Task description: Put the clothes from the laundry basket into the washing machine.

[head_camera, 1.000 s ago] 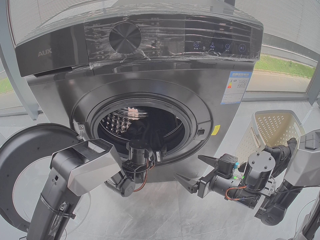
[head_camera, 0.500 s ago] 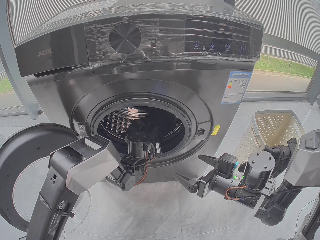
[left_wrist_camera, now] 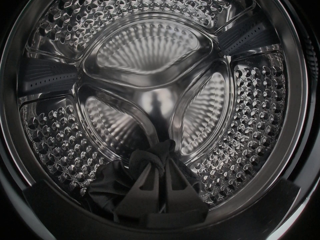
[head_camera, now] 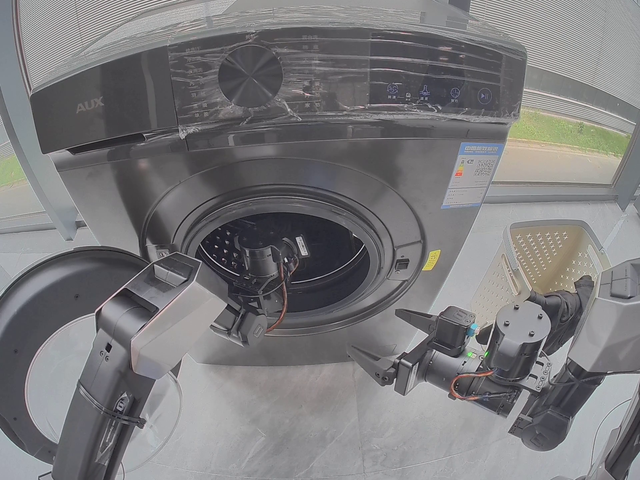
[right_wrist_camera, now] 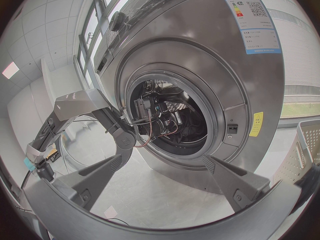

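Inside the washing machine [head_camera: 400, 168] drum [left_wrist_camera: 150, 50]: pinching a black garment [left_wrist_camera: 106, 184] held low, left gripper [left_wrist_camera: 161, 167] fingers pressed together on the cloth. Outside, holding right gripper [head_camera: 375, 335] spread wide beside the laundry basket [head_camera: 533, 255], dark clothes [head_camera: 563, 308] draped over its rim.

We see a dark grey washing machine [head_camera: 320, 161] with a blue and white sticker [head_camera: 472, 175] and a small yellow sticker [head_camera: 431, 260]. Its drum [left_wrist_camera: 146, 50] is shiny silver with rows of little bumps and holes, and the cloth [left_wrist_camera: 106, 184] in it is black. The laundry basket [head_camera: 553, 248] is cream with tiny cross-shaped holes, and the clothes [head_camera: 563, 311] in it are black.
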Robot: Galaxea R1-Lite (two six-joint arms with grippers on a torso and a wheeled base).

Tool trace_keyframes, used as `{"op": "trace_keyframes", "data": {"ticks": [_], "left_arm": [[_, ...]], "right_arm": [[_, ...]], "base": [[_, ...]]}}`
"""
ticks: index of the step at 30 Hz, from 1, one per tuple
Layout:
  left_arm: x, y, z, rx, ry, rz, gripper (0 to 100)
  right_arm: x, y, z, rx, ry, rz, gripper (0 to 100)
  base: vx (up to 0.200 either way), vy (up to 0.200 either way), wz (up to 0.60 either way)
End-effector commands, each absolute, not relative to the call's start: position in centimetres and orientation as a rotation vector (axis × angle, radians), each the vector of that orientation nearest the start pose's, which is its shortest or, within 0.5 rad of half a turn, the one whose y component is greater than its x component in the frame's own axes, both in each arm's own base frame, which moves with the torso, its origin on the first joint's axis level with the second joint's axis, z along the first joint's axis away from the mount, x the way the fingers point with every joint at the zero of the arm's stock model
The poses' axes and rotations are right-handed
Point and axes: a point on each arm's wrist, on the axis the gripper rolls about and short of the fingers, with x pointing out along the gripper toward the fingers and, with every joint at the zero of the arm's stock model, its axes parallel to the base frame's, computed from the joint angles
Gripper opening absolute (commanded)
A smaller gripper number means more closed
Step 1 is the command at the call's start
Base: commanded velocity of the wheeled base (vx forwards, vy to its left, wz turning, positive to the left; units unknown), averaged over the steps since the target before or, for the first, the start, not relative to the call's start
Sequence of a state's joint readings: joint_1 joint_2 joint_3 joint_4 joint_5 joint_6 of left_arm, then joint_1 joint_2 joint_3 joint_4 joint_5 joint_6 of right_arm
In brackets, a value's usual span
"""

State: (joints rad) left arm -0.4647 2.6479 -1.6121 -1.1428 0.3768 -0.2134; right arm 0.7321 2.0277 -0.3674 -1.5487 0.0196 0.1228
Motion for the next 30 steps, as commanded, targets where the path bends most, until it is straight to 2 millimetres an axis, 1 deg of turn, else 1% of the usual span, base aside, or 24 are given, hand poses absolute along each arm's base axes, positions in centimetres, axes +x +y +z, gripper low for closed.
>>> {"op": "trace_keyframes", "data": {"ticks": [1,3,4,8,12,19,21,23,26,28,29,30], "left_arm": [[47.1,-22.3,3.6,-0.256,-0.091,-0.093,0],[47.2,-22.3,3.6,-0.255,-0.091,-0.092,0],[47.1,-22.3,3.6,-0.253,-0.089,-0.091,100],[47.1,-22.4,3.6,-0.257,-0.095,-0.095,100],[46.9,-22.7,3.0,-0.252,-0.078,-0.1,100],[46.4,-22.6,2.5,-0.241,-0.052,-0.098,100],[46.0,-22.6,2.3,-0.23,-0.03,-0.099,100],[45.3,-22.7,2.5,-0.224,-0.015,-0.108,100],[43.6,-22.9,3.1,-0.206,0.024,-0.124,100],[43.6,-22.9,3.1,-0.206,0.024,-0.124,100],[42.2,-22.8,2.7,-0.173,0.082,-0.133,100],[42.1,-22.7,2.2,-0.151,0.095,-0.133,100]], "right_arm": [[21.8,19.6,7.7,0.077,0.152,0.743,100],[21.8,19.6,7.7,0.077,0.152,0.743,100],[21.8,19.6,7.8,0.078,0.151,0.745,100],[21.8,19.6,7.8,0.078,0.15,0.743,100],[21.8,19.6,7.8,0.078,0.15,0.743,100],[21.8,19.6,7.8,0.077,0.152,0.743,100],[21.8,19.6,7.7,0.077,0.153,0.743,100],[21.8,19.6,7.7,0.076,0.156,0.743,100],[21.8,19.6,7.7,0.076,0.156,0.743,100],[21.8,19.6,7.7,0.076,0.156,0.743,100],[21.8,19.6,7.7,0.076,0.155,0.743,100],[21.8,19.7,7.7,0.077,0.152,0.745,100]], "base": [[0.0,0.0,0.0],[0.0,0.0,0.0],[0.0,0.0,0.0],[0.0,0.0,0.0],[0.0,0.0,0.0],[0.0,0.0,0.0],[0.0,0.0,0.0],[0.0,0.0,0.0],[0.0,0.0,0.0],[0.0,0.0,0.0],[0.0,0.0,0.0],[0.0,0.0,0.0]]}}
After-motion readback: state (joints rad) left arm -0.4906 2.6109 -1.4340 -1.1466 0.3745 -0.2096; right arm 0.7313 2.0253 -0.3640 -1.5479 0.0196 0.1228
